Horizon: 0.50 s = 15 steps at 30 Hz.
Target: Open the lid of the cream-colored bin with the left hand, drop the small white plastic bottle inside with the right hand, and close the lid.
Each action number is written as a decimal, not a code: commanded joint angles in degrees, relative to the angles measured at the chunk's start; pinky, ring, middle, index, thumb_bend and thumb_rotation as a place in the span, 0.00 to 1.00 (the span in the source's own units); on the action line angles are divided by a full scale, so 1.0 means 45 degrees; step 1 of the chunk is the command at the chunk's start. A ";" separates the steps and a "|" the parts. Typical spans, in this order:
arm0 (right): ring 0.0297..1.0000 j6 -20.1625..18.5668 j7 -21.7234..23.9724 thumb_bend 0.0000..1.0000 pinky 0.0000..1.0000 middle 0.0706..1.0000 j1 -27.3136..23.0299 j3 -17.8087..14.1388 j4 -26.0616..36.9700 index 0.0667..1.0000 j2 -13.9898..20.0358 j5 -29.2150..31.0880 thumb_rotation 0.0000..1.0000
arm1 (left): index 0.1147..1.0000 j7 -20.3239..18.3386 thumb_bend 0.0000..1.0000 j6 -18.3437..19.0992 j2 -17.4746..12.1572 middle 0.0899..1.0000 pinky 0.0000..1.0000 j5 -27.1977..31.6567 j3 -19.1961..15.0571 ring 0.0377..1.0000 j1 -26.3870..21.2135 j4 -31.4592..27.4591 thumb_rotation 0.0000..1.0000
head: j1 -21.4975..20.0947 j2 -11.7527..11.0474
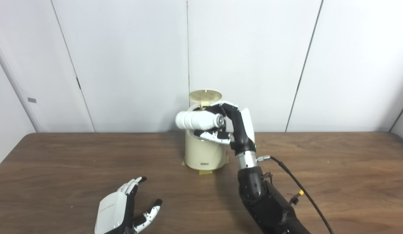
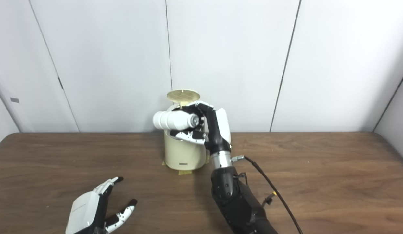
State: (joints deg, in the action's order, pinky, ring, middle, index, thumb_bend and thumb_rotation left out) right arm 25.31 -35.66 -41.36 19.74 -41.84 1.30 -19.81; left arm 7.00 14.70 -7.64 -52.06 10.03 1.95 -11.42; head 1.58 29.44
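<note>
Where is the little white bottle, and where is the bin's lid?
white bottle [image 1: 196, 119], left eye view, middle of its side, held in the right hand [image 1: 235, 126].
lid [image 1: 205, 95], left eye view, middle of the raised round disc.

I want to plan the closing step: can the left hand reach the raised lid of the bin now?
Probably not yet: the right hand holds the bottle across the bin just below the lid; the left hand rests open, well short.

We are looking at a dark wood-grain table [image 1: 74, 156] with a dull sheen, a smooth matt cream plastic bin [image 1: 203, 152], a glossy white plastic bottle [image 1: 196, 119], and hands shelled in glossy white and black plastic, the right hand [image 1: 232, 125] showing a bare metal wrist.
</note>
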 commanded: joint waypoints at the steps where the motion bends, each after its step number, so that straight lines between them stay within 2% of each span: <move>1: 0.47 0.0359 -0.0516 0.52 0.45 0.45 -0.0821 0.0144 0.0079 0.42 0.0155 -0.0081 0.00 | 0.86 0.0007 0.52 -0.0051 0.0038 0.87 0.79 0.0027 0.0067 0.88 -0.0052 -0.0305 0.51 | 0.0001 0.0004; 11: 0.47 0.0359 -0.1364 0.52 0.46 0.45 -0.1111 0.0602 -0.0219 0.43 0.0423 -0.0063 0.00 | 0.85 0.0129 0.53 -0.0177 0.0020 0.86 0.79 0.0078 0.0076 0.87 -0.0058 -0.0186 0.49 | -0.0066 -0.0031; 15: 0.47 0.0359 -0.1722 0.52 0.45 0.45 -0.1201 0.0584 -0.0394 0.42 0.0399 -0.0120 0.00 | 0.86 0.0086 0.52 -0.0165 0.0001 0.87 0.79 0.0092 0.0076 0.88 -0.0051 -0.0190 0.50 | -0.0078 -0.0024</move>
State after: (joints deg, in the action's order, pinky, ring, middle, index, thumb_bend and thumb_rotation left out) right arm 25.38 -41.98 -43.32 22.56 -44.18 3.18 -19.79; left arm 7.13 14.50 -7.71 -51.83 10.03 1.99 -11.41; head 1.23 29.27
